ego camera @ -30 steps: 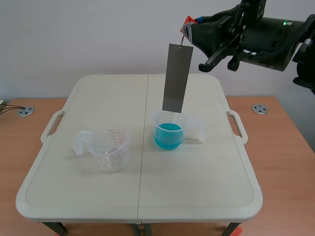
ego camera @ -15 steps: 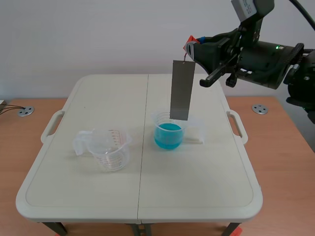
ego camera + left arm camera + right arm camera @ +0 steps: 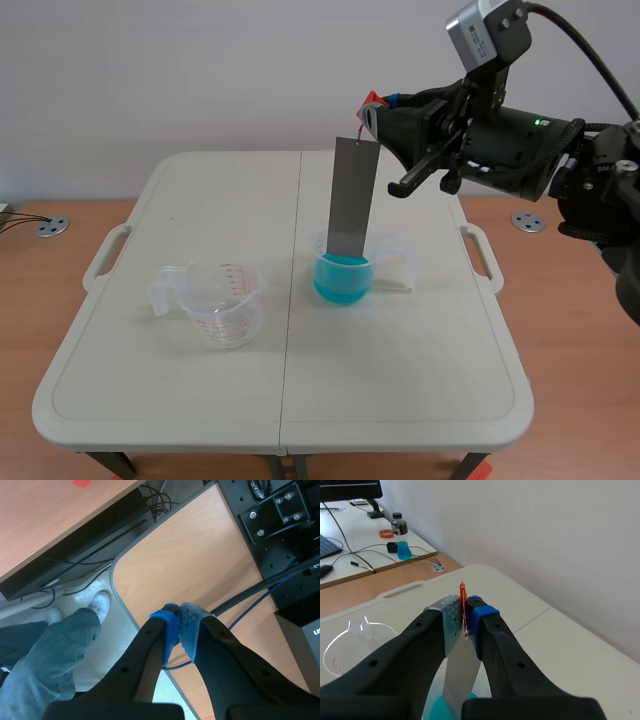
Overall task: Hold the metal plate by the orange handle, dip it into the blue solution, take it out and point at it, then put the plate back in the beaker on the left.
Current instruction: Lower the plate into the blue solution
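The right gripper [image 3: 372,106] is up in the air over the far half of the table [image 3: 420,390], closed on the orange handle [image 3: 463,600], which is pinched between its two pads [image 3: 451,616] with the tip poking out just above them. The metal plate [image 3: 353,198] hangs straight down from the handle below the fingers, nearly upright, leaning only a little. Its lower end is inside the rim of the beaker [image 3: 345,262] directly beneath the gripper, about level with the top of the blue liquid [image 3: 342,278]; whether the edge is actually wet cannot be told. The empty beaker [image 3: 228,302] stands on the table well off to the side of the gripper and lower down, apart from the filled one, nothing in it.

The left gripper [image 3: 180,624] is closed on nothing, its blue and grey pads pressed together. Under it lies the rounded corner of a wooden desk [image 3: 200,565], with black cables [image 3: 260,587] running across beside the fingers, and past the desk edge a person's leg in jeans [image 3: 50,650] and a white shoe [image 3: 101,601] on the floor
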### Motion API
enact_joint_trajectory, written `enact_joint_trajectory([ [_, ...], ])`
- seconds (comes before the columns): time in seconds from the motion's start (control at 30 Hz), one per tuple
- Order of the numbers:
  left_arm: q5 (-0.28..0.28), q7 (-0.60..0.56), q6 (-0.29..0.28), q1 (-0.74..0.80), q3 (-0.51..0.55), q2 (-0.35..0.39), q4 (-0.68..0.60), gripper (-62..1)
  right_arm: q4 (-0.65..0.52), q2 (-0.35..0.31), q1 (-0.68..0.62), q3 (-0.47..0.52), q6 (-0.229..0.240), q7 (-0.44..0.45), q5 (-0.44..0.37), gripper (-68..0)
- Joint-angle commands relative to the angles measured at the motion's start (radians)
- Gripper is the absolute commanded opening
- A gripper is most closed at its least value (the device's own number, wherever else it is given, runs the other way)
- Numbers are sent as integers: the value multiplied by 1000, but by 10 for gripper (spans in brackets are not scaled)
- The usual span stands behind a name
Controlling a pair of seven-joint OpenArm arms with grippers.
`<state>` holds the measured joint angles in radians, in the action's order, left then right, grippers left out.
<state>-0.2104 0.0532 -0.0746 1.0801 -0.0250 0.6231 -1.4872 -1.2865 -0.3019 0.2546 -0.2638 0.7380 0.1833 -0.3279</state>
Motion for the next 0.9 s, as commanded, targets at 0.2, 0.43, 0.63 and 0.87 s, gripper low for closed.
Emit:
enact_joint_trajectory([
  [0.2,-3,-4,1,3,1,1,-11,-597,46,14,31,-6,0,69,19,-662],
  [0.43,-3,-4,1,3,1,1,-11,-597,110,48,31,-7,0,137,90,-662],
  [0.63,-3,-4,1,3,1,0,-11,-597,177,72,31,-7,0,188,146,-662],
  [0.87,-3,-4,1,2,1,1,-11,-597,236,103,31,-7,-1,243,225,-662],
])
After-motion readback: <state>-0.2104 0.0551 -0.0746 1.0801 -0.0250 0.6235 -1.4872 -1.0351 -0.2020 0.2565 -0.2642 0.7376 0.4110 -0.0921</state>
